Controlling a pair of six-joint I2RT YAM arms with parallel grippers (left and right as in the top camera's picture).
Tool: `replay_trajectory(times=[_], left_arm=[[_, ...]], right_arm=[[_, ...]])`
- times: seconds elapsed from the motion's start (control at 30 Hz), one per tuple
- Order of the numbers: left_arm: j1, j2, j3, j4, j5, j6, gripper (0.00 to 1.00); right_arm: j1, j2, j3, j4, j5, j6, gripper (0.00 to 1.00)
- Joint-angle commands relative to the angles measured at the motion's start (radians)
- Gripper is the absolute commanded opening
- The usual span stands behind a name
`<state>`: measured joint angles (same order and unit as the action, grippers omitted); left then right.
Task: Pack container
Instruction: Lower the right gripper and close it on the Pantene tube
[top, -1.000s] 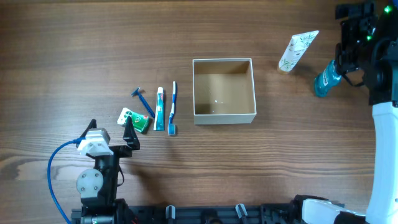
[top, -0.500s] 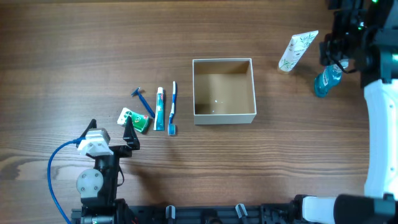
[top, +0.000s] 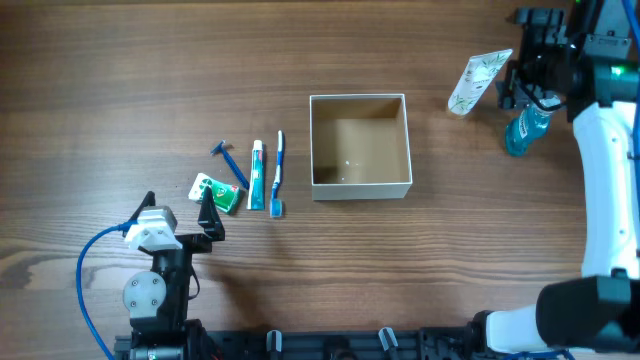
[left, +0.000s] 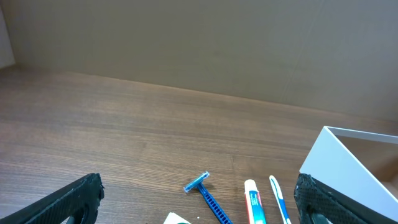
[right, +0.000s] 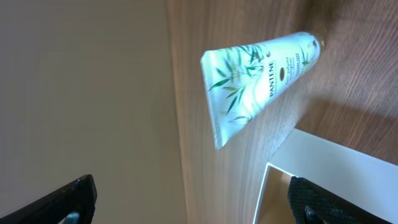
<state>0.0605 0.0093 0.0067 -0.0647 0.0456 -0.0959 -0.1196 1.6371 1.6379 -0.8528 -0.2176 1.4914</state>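
Seemingly black jaws; blue cable (top: 82, 275)

Both jaws gape wide — left arm (top: 160, 268) tucked low, right arm (top: 600, 170) stretched far out.

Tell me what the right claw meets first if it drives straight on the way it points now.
Most likely the white tube with green leaves: it lies right of centre between the open fingers of the right claw. The container sits off to one side of that line. Depth is hard to judge.
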Motion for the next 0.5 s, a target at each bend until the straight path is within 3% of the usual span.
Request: replay_trajectory(times=[0.0,0.47], left_arm=[[-0.005,-0.003,-0.001,-0.011,-0.013,-0.017,1.00],[-0.005,-0.003,-0.001,-0.011,-0.013,-0.017,1.00]], right_arm=[[-0.003,0.047,0.005,-0.002,-0.045,0.000,1.00],[-0.003,0.110,0.005,-0.024,0.037,-0.029,1.00]])
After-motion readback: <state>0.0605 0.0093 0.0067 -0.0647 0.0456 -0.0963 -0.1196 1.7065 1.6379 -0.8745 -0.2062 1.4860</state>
